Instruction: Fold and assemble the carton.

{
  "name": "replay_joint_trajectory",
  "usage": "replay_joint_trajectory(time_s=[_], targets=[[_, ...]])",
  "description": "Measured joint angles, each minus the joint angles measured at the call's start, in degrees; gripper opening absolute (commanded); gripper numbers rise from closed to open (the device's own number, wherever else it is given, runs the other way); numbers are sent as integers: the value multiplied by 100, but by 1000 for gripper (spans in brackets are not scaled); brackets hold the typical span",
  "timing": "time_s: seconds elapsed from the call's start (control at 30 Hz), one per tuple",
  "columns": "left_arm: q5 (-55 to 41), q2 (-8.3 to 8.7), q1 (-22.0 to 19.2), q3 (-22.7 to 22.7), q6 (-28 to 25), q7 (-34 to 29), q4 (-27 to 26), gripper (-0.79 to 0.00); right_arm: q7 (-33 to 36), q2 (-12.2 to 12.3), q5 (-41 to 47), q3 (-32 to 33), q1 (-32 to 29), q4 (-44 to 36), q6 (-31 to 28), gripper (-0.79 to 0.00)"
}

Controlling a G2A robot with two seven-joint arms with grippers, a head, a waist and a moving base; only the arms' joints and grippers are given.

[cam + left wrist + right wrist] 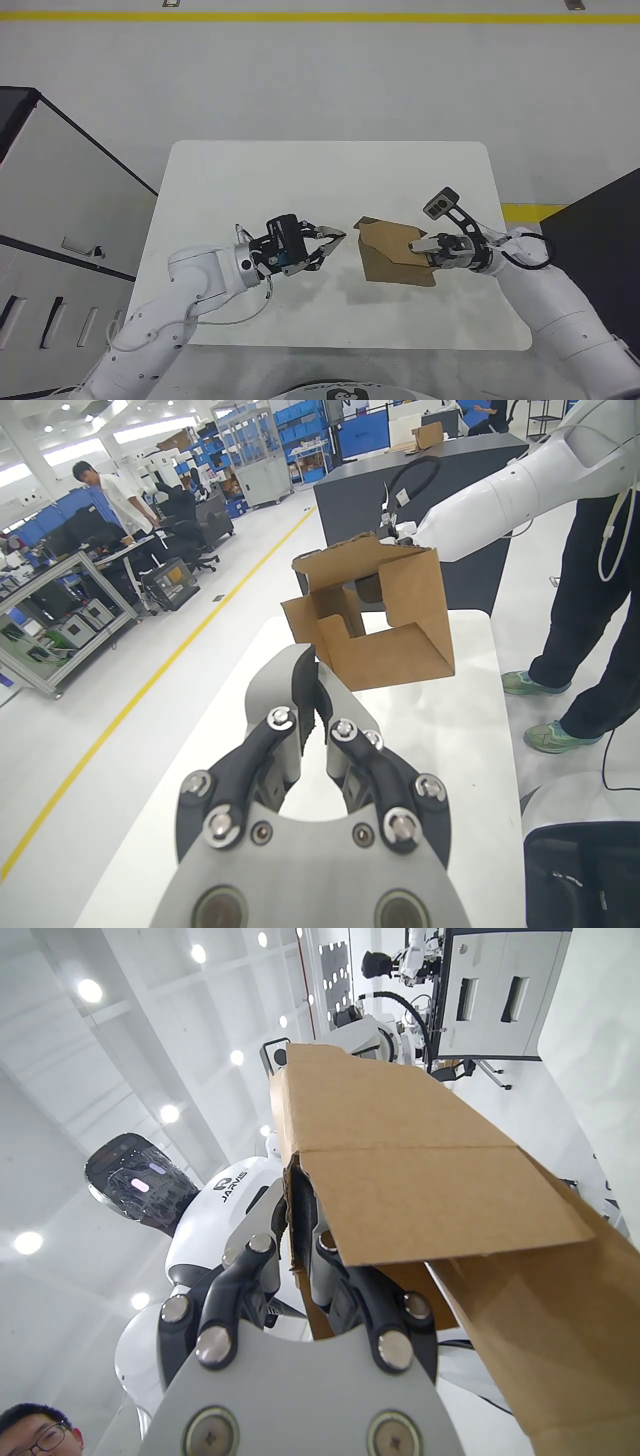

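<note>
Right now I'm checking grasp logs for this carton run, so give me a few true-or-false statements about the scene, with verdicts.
1. The right pincer is clamped on an edge of the carton. True.
2. The left pincer grips the carton too. False: it holds nothing and sits just short of the carton.
3. The carton lies flat and unopened. False: it is opened up, with flaps sticking out.
4. The carton is over the white table. True.

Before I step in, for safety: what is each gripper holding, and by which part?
Right gripper: the carton, fingers shut on a panel's edge. Left gripper: nothing, short of the carton.
</note>
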Motion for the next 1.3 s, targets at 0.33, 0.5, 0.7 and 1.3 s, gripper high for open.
replay_joint_trajectory(time_s=[0.33, 0.5, 0.7, 1.3], targets=[[89, -11, -8, -10, 220, -26, 49, -785, 4, -64, 370, -107, 70, 117, 971, -785], [199, -15, -3, -14, 331, -26, 45, -785, 0, -106, 595, -291, 157, 186, 1423, -785], [298, -27, -15, 0, 486, -31, 62, -785, 0, -133, 951, -521, 259, 231, 1905, -785], [518, -82, -322, 317, 171, 746, 221, -785, 0, -57, 1004, -903, 461, 362, 1995, -785]])
